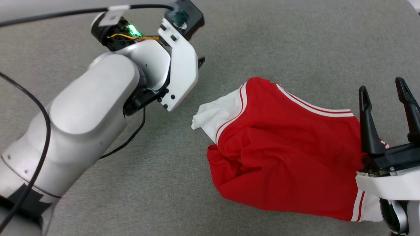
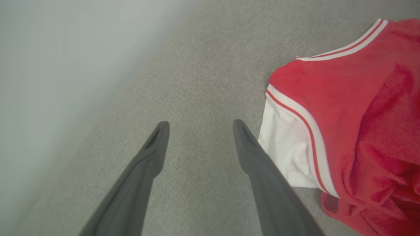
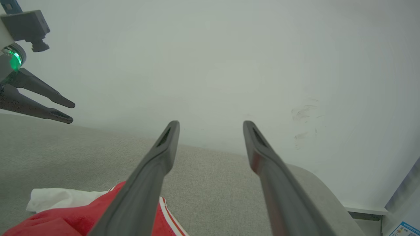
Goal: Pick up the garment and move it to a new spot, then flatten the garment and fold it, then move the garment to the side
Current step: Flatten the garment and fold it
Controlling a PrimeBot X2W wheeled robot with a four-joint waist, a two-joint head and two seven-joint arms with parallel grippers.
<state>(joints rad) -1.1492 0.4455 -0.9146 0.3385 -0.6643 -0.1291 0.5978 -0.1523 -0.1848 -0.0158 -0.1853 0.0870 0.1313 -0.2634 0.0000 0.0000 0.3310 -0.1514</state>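
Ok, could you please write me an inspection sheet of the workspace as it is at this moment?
Surface: grey woven surface, flat, with a rounded corner in the right wrist view.
Job's things: red shirt with a white sleeve, lying crumpled, not yet flattened or folded, held by no claw.
Clutter: nothing seen.
Claws: left claw open and empty, beside the white sleeve; right claw open and empty, at the shirt's opposite end.
Cables: black cables run along the left arm and loop off it; none lies on the shirt.
Surroundings: pale wall behind the surface; a printed paper at the right wrist view's corner, too small to read.
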